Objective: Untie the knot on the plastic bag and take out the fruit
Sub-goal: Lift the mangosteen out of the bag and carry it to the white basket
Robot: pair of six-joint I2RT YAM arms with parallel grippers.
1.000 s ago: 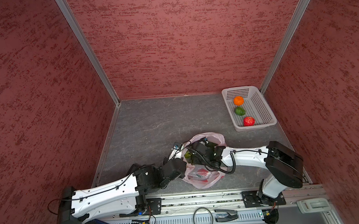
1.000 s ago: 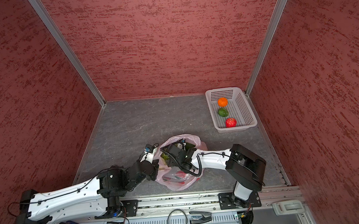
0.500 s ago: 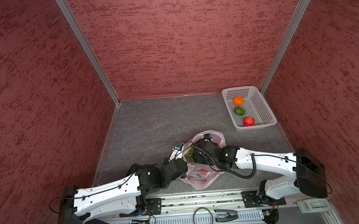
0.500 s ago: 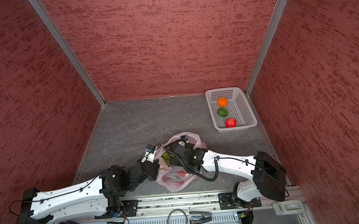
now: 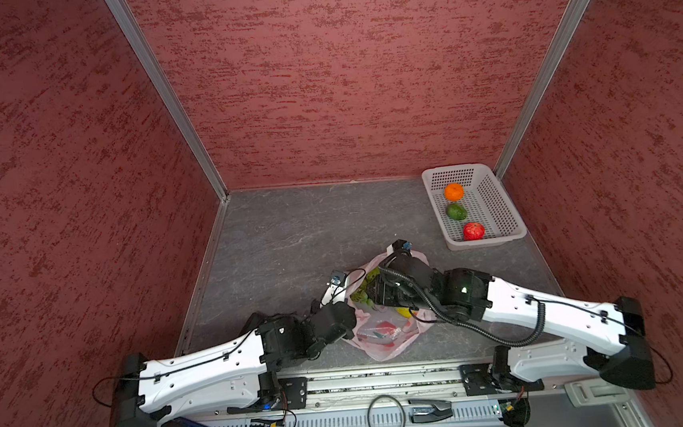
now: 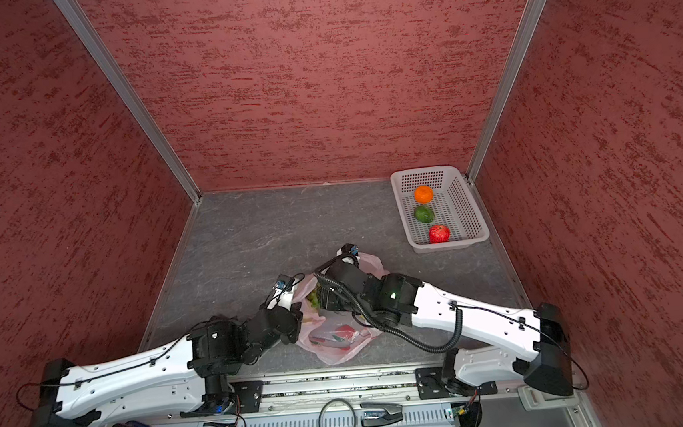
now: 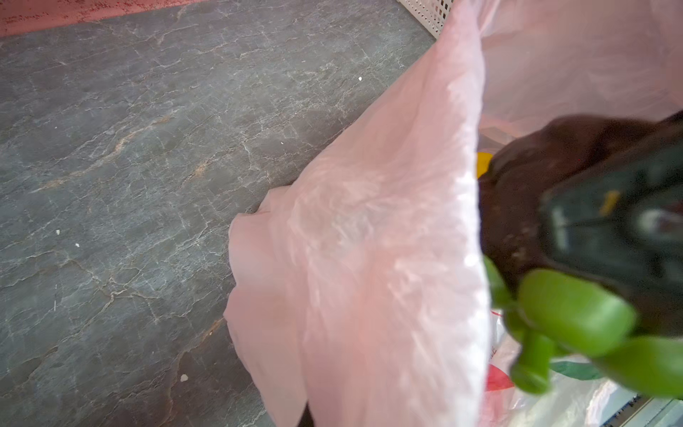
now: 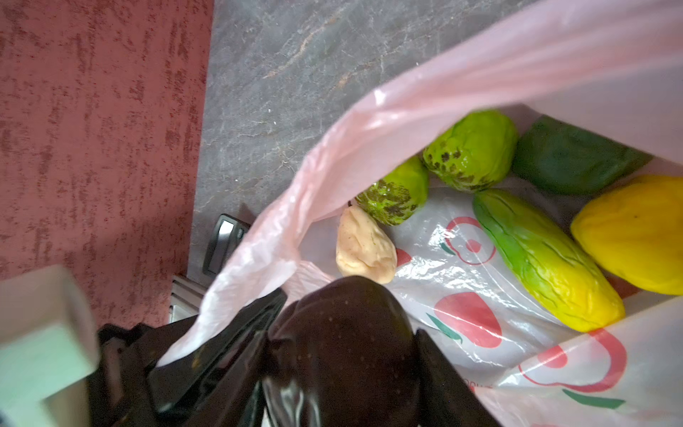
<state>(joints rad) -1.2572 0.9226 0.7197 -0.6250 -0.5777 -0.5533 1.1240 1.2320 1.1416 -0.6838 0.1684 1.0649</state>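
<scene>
Your right gripper [image 8: 345,321] clamps a dark brown fruit [image 8: 332,351], partly cut off
Your left gripper [image 5: 345,306] pinches the plastic bag [image 5: 383,340] rim, fingertips hidden; bag lies lengthwise toward the back wall [image 5: 362,75]

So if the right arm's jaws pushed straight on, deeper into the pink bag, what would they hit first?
Likely the beige fruit, just past the dark brown fruit the jaws hold; depth is unclear.
</scene>
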